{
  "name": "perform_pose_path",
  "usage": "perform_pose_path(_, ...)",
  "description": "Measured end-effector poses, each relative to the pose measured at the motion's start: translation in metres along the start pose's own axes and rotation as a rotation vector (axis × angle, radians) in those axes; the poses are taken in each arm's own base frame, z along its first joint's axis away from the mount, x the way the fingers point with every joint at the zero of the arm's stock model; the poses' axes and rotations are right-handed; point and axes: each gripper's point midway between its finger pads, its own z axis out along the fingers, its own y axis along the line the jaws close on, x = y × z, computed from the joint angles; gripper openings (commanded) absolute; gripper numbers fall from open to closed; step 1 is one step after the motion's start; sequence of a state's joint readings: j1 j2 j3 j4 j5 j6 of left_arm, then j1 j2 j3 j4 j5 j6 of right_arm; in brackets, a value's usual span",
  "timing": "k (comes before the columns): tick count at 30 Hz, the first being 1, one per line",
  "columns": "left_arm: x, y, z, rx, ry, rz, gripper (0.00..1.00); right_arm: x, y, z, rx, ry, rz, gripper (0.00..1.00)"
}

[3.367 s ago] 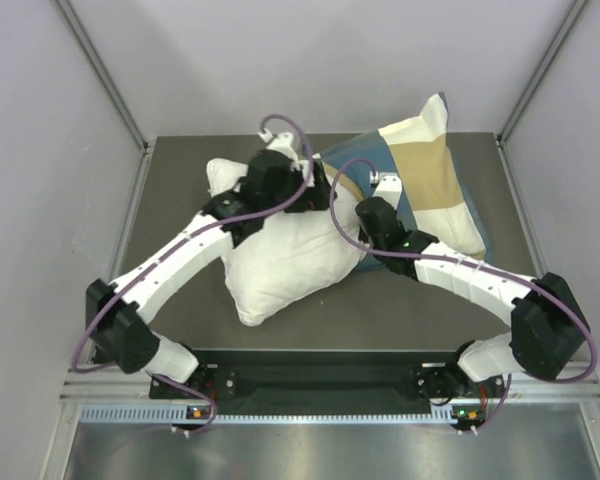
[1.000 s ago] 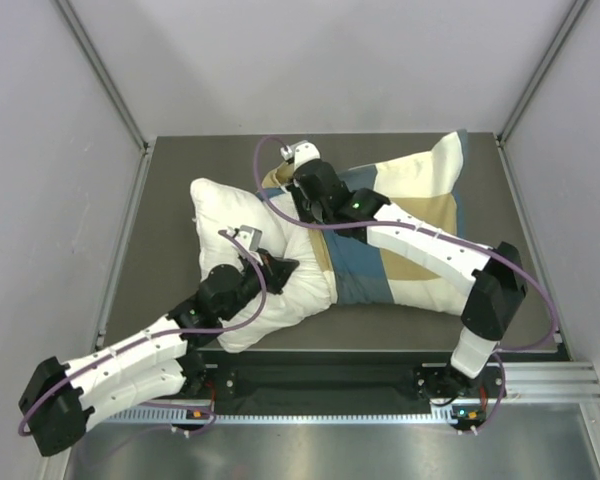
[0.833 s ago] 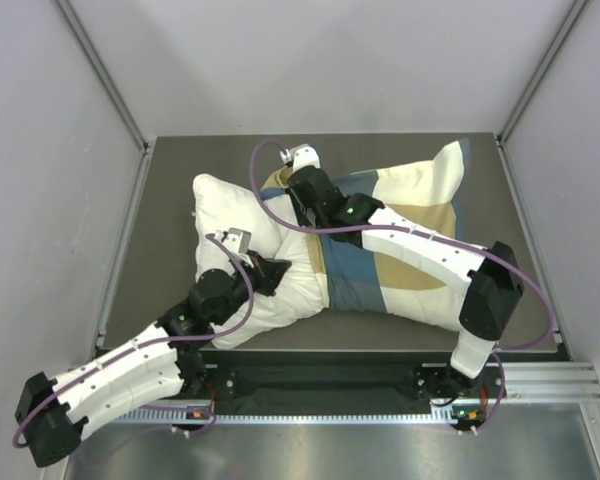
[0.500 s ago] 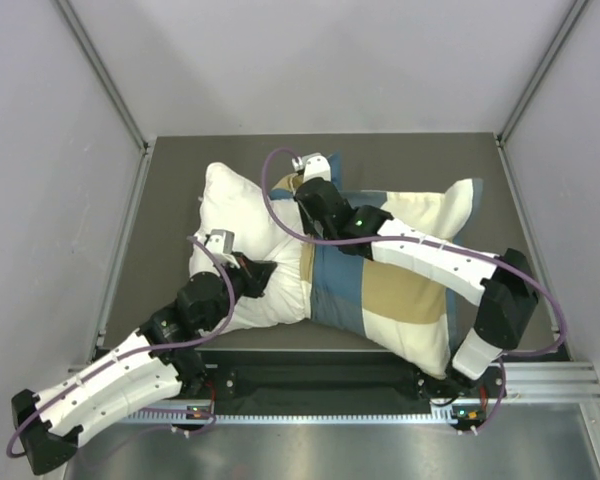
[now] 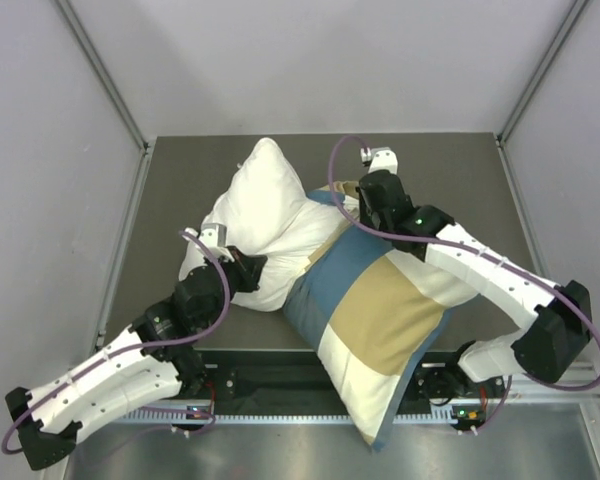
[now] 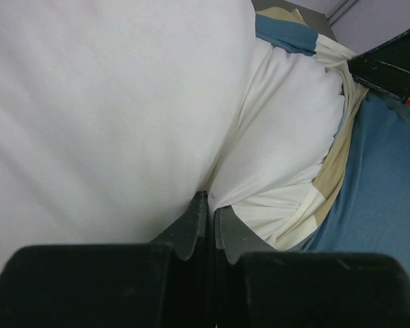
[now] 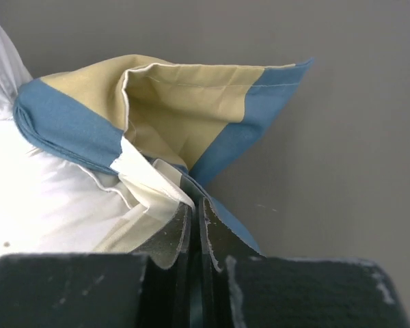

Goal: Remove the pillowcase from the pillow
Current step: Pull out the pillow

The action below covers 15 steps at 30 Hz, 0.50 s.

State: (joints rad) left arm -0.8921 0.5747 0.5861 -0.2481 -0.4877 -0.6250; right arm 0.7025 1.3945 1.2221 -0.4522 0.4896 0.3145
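Note:
The white pillow point(image 5: 265, 215) lies left of centre, its bare end pointing toward the back. Its lower right part sits inside the checked pillowcase point(image 5: 380, 310), whose closed end hangs over the table's front edge. My left gripper point(image 5: 252, 268) is shut on a fold of white pillow point(image 6: 109, 102) fabric, fingertips point(image 6: 199, 208) pinched together, with the pillowcase point(image 6: 379, 184) just to its right. My right gripper point(image 5: 358, 203) is shut on the pillowcase's open edge; in its wrist view the gripper point(image 7: 196, 205) clamps the blue and tan pillowcase point(image 7: 171, 96) hem beside the pillow point(image 7: 34, 191).
The dark grey table point(image 5: 170, 190) is walled by pale panels on the left, back and right. A metal rail point(image 5: 540, 385) runs along the front edge by the arm bases. Grey table point(image 7: 348, 137) surface shows beyond the right gripper.
The pillow and pillowcase have swung round: the pillowcase's closed end dropped over the front edge, and more white pillow shows. The right gripper rose a little, the left one moved toward the front.

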Motion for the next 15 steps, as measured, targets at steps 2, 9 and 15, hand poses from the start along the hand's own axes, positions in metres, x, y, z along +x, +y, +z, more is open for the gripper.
perform_pose_path(2,-0.001,-0.002,0.001,-0.002,0.003,0.003,0.00,-0.001,-0.003,-0.005,-0.002,-0.004,-0.001,0.00)
perform_pose_path(9,-0.015,-0.002,0.002,-0.035,-0.022,0.046,0.00,0.004,-0.020,-0.005,0.005,0.004,0.019,0.00)
perform_pose_path(15,-0.031,-0.014,0.009,-0.030,-0.033,0.164,0.00,0.002,-0.050,-0.014,0.006,0.002,0.064,0.00)
